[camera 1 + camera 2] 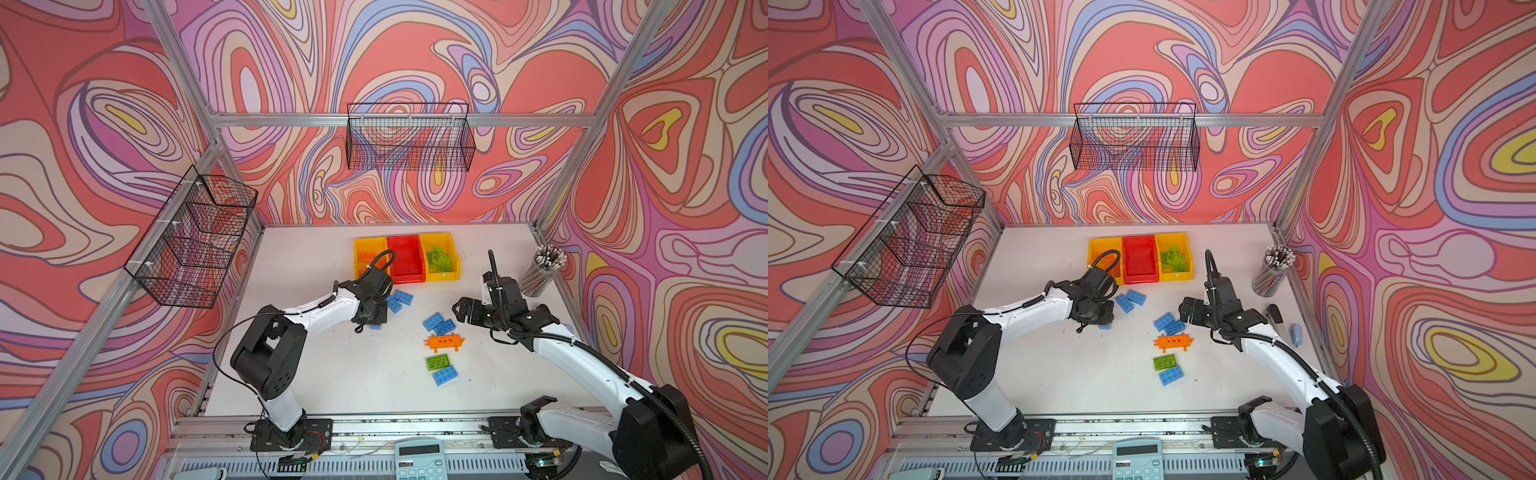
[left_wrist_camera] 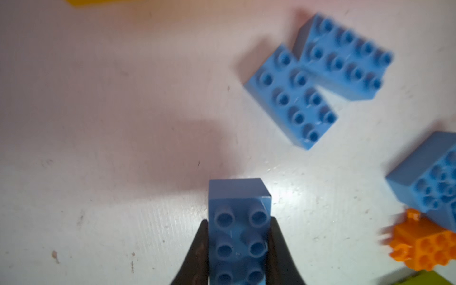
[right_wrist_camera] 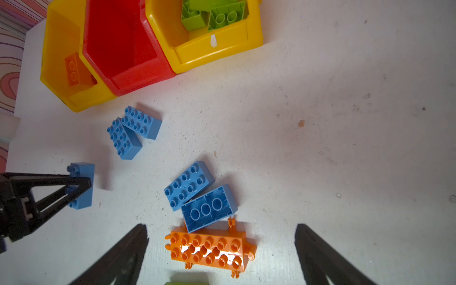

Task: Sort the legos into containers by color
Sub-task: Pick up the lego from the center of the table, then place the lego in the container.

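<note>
My left gripper [image 2: 239, 249] is shut on a blue lego [image 2: 238, 217], its fingers pressed against the two long sides; the same lego [image 3: 85, 177] sits low at the white table. Two more blue legos [image 1: 400, 300] lie just beyond it. My right gripper [image 3: 222, 229] stands open above the long pronged orange piece [image 1: 444, 342], beside two blue legos [image 1: 438, 324]. A green lego [image 1: 438, 361] and a blue one [image 1: 445, 375] lie nearer the front. The containers stand at the back: a yellow one [image 1: 358, 266] with orange legos, a red one [image 1: 405, 277], a yellow one [image 1: 455, 270] with green legos.
A cup of pencils [image 1: 542, 270] stands at the right edge, close behind my right arm. A stapler [image 1: 1295, 334] lies by the right wall. Black wire baskets hang on the back rail [image 1: 409, 137] and left rail [image 1: 191, 241]. A calculator [image 1: 419, 459] lies in front.
</note>
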Robot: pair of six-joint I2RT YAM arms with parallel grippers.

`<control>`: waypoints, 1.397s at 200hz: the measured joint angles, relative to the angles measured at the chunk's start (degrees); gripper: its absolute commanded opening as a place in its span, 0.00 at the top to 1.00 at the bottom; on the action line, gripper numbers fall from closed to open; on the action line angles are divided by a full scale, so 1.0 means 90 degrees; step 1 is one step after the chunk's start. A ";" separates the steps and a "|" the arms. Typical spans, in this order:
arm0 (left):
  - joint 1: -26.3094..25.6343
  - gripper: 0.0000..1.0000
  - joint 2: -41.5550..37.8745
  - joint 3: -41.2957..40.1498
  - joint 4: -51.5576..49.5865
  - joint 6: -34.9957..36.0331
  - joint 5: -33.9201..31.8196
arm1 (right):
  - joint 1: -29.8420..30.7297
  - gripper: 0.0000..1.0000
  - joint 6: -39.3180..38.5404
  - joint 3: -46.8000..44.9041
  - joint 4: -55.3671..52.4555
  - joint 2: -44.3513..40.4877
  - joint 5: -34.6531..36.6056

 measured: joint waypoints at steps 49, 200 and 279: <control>0.0007 0.85 0.1243 0.2980 -0.0362 0.0284 -0.0104 | 0.0000 0.02 -0.0005 0.0097 0.0017 -0.0005 0.0000; 0.0457 0.70 0.3927 0.6132 -0.1010 0.0410 0.0107 | 0.0000 0.02 0.0034 0.0119 -0.0177 -0.0350 0.0330; 0.0449 0.20 0.3776 0.5814 -0.0777 0.0284 0.0449 | 0.0000 0.02 0.0051 0.0119 -0.0304 -0.0352 0.0355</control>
